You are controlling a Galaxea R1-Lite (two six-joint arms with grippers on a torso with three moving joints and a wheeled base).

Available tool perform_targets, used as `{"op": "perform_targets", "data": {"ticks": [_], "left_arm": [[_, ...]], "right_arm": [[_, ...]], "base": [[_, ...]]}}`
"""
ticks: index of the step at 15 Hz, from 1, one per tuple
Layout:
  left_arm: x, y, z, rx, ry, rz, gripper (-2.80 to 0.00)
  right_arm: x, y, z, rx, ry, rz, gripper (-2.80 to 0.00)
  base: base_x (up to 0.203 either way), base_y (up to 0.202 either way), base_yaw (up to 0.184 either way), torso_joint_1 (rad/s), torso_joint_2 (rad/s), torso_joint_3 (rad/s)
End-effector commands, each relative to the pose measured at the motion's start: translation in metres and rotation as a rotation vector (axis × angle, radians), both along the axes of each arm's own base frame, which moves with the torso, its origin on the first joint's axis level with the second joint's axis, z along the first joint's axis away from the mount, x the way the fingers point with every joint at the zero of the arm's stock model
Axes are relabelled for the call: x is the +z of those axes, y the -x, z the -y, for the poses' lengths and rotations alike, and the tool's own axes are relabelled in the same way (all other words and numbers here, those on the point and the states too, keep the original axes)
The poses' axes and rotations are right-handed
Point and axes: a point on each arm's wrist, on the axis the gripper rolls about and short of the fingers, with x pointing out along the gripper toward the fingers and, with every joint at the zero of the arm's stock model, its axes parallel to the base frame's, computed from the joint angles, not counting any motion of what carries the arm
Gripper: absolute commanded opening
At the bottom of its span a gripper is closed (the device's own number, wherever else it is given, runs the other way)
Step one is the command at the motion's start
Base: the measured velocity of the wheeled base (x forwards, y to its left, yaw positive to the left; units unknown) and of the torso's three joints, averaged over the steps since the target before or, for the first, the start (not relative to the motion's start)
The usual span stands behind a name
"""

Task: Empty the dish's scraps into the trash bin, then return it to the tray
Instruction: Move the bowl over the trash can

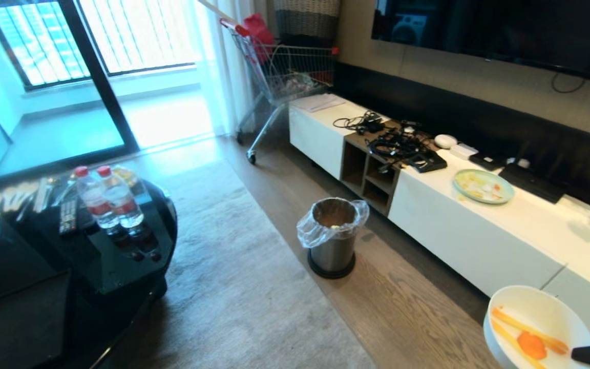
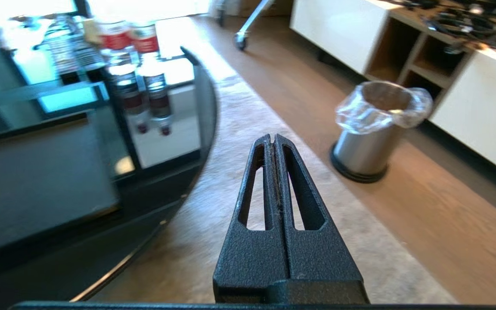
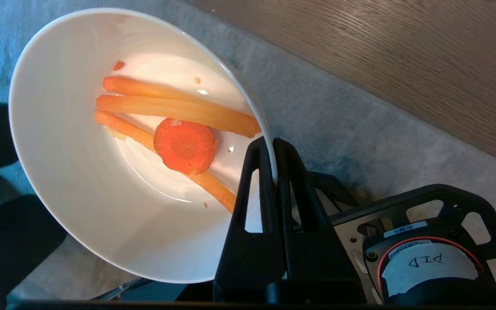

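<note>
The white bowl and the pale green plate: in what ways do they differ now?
The white bowl is deep and clamped at its rim by the right gripper; the pale green plate is shallow and lies flat on the white cabinet. The bowl holds orange carrot pieces; the plate's bits look pale. Both are round.

Floor (image 1: pixel 407 307): brown wood planks with a grey rug (image 1: pixel 233 287) laid over part of it.
On the floor: the trash bin (image 1: pixel 333 236), upright on the bare wood just beside the rug's edge; a shopping cart (image 1: pixel 279 77) farther back.
Black glass table (image 1: pixel 116 266): two water bottles (image 1: pixel 110 197) standing side by side, a remote control (image 1: pixel 68 216) next to them.
Long white cabinet (image 1: pixel 479 241): a pale green plate (image 1: pixel 483 186), a tangle of black cables (image 1: pixel 395 143), papers (image 1: pixel 318 102) at the far end.
</note>
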Motion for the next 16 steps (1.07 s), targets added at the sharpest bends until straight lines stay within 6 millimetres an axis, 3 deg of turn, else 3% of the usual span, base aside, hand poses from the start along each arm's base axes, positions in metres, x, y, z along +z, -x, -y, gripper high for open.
{"op": "perform_targets", "data": {"ticks": [1,5,16], "left_arm": [[0.0000,0.0000,0.0000,0.000,0.001,0.001,-2.80],[0.0000,0.0000,0.0000,0.000,0.001,0.001,-2.80],[0.0000,0.0000,0.0000,0.000,0.001,0.001,-2.80]], "right_arm": [[-0.0007,-0.0001,0.0005,-0.010,0.002,-0.004,-2.80],[0.0009,0.0040,0.0017,-0.008,0.000,0.014,-2.80],[0.0026,0.0046,0.0015,0.022,0.020,0.025,-2.80]], "base": [[0.000,0.010,-0.169,0.002,0.01,0.002],[0.001,0.007,-0.115,0.001,0.00,0.003],[0.000,0.000,0.000,0.000,0.00,0.000]]}}
